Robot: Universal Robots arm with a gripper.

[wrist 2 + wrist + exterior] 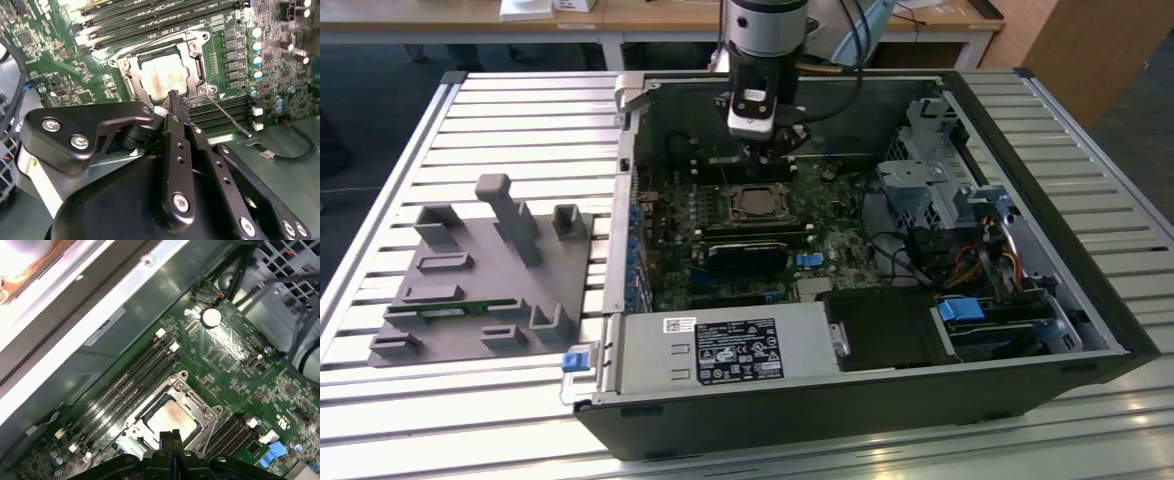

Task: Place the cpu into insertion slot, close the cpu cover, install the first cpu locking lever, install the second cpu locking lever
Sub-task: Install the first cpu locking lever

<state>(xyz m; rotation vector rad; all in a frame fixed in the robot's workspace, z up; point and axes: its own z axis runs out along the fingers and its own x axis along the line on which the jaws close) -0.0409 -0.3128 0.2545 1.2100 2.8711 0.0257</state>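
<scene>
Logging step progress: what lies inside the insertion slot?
The cpu, its pale face showing through the cpu cover window. The cover's frame hides its edges, and everything beneath the chip is covered.

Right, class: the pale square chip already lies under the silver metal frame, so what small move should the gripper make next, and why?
Probably shift the shut black gripper sideways onto the thin silver locking lever, which juts out loose. The pale square cpu lies under the lowered silver windowed cpu cover, so latching looks due.

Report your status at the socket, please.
Copy: hand shut beside the cpu cover. Cover down over the cpu. One locking lever angled out, unlatched.
</scene>
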